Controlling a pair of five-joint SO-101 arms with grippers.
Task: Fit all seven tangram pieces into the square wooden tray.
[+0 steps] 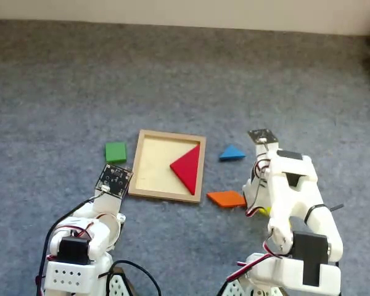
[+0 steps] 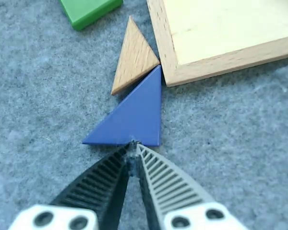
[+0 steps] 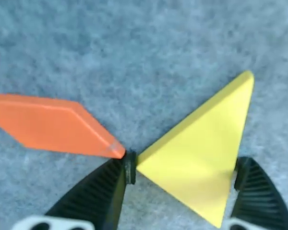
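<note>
The square wooden tray (image 1: 149, 148) lies mid-table with a red triangle (image 1: 188, 168) inside it. Outside it lie a green square (image 1: 116, 152), a light-blue triangle (image 1: 232, 153) and an orange parallelogram (image 1: 227, 198). My left gripper (image 2: 134, 146) is shut and empty, its tips touching a short edge of a dark-blue triangle (image 2: 134, 117). A plain wooden triangle (image 2: 134, 57) lies beyond that, against the tray's corner (image 2: 165, 62). My right gripper (image 3: 182, 167) straddles a yellow triangle (image 3: 201, 143), a finger pressed on each side, with the orange parallelogram (image 3: 53, 127) just beside it.
Grey carpet covers the table. Open carpet stretches beyond the tray towards the far edge. The green square (image 2: 89, 9) sits just past the wooden triangle. Both arm bases stand at the near edge.
</note>
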